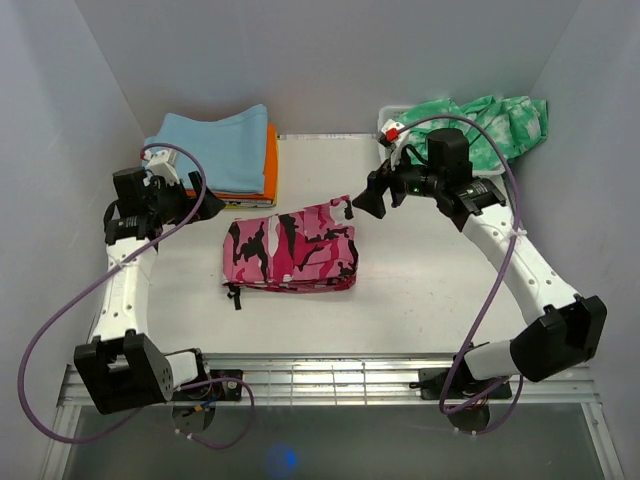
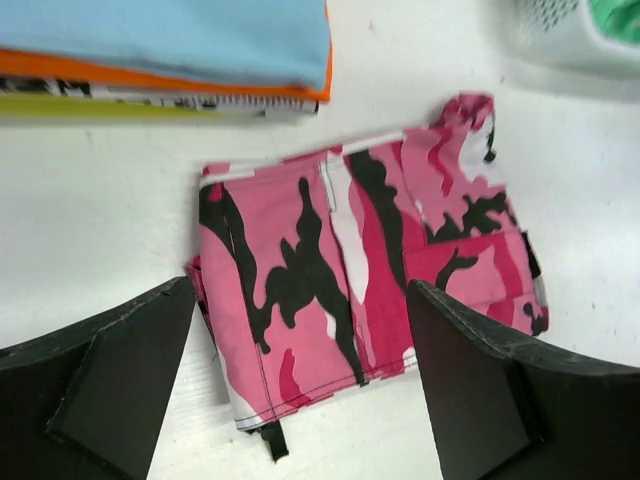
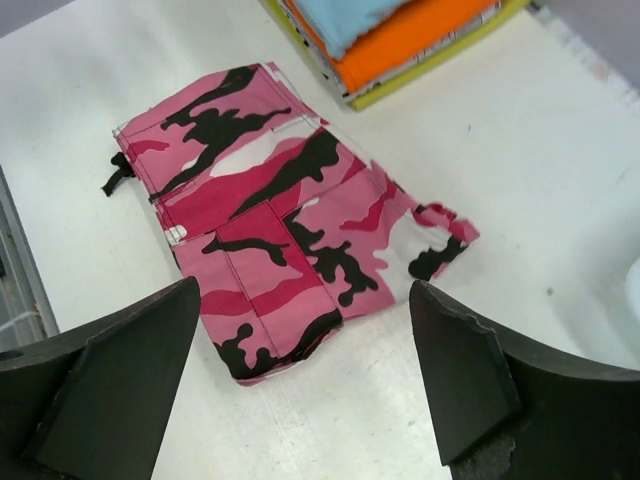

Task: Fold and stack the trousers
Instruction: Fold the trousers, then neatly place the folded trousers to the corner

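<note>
The pink camouflage trousers [image 1: 292,247] lie folded into a compact rectangle on the white table, near the middle. They also show in the left wrist view [image 2: 360,270] and in the right wrist view [image 3: 270,225]. A black strap tab pokes out at one corner, and a small loose flap sticks out at the far right corner. My left gripper [image 1: 170,200] is open and empty, raised left of the trousers. My right gripper [image 1: 368,200] is open and empty, raised above the table right of the trousers' far corner.
A stack of folded clothes, light blue on orange on yellow [image 1: 225,150], sits at the back left, close behind the trousers. A white basket [image 1: 392,125] holding a green-and-white tie-dye garment [image 1: 490,120] stands at the back right. A metal rail runs along the near edge.
</note>
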Robot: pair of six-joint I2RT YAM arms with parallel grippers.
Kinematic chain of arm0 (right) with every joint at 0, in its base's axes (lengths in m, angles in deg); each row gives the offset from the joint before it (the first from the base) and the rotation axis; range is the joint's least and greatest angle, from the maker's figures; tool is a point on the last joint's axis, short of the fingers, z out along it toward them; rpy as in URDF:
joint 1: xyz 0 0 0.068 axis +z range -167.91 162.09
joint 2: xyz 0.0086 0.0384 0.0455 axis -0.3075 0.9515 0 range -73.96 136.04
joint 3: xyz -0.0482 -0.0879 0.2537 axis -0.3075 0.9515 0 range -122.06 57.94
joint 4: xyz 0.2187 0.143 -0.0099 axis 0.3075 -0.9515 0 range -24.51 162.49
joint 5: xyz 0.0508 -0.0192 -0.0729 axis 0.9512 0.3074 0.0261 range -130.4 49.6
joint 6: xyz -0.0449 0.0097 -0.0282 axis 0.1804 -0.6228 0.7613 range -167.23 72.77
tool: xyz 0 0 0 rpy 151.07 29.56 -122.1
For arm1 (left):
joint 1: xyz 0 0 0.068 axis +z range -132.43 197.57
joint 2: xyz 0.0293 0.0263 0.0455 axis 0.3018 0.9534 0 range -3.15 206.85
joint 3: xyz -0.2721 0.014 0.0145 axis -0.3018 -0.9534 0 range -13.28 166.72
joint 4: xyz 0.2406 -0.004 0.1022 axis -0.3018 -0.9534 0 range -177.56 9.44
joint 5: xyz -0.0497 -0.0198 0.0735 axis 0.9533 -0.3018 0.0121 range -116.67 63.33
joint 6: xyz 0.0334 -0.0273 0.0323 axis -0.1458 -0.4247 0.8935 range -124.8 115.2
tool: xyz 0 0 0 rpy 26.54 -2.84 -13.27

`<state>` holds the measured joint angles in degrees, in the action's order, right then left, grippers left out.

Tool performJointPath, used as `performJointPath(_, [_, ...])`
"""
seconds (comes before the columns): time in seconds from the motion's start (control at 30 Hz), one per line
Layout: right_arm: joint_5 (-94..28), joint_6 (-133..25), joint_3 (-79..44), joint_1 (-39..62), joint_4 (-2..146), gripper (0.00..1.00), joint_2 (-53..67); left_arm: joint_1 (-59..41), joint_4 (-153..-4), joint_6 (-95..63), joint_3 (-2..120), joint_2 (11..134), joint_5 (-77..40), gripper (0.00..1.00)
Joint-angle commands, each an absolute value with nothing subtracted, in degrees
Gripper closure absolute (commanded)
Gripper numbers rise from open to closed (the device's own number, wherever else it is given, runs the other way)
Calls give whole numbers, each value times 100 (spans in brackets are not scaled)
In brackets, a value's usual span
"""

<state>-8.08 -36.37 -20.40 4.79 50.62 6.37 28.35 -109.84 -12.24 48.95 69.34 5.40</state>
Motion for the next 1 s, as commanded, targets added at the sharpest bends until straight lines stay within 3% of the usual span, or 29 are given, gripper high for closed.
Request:
performJointPath(0.0, [-376,-2904,-1878,686,5447,10,847,2934,-10964,-1692,4780,6628,37,2])
performJointPath(0.13, [-2498,-1579,-2624,2450,4684,10,1471,3127,-11351,-2281,4614,6707,829,2])
performJointPath(0.27, [-3229,-675,-1899,3480,5884,10,1656,3294,-11624,-2905,4236,6584,1041,2])
performJointPath(0.4, [-3758,-415,-2010,4447,5992,6,2550,3707,-11967,-3432,3841,6689,1340,2])
performJointPath(0.6, [-4688,-390,-2045,4994,6947,2,3500,3901,-12020,-3723,3295,6303,1095,2])
performJointPath(0.97, [-4646,-364,-2440,5073,7828,0,4380,4164,-12046,-3846,2970,6232,1086,2])
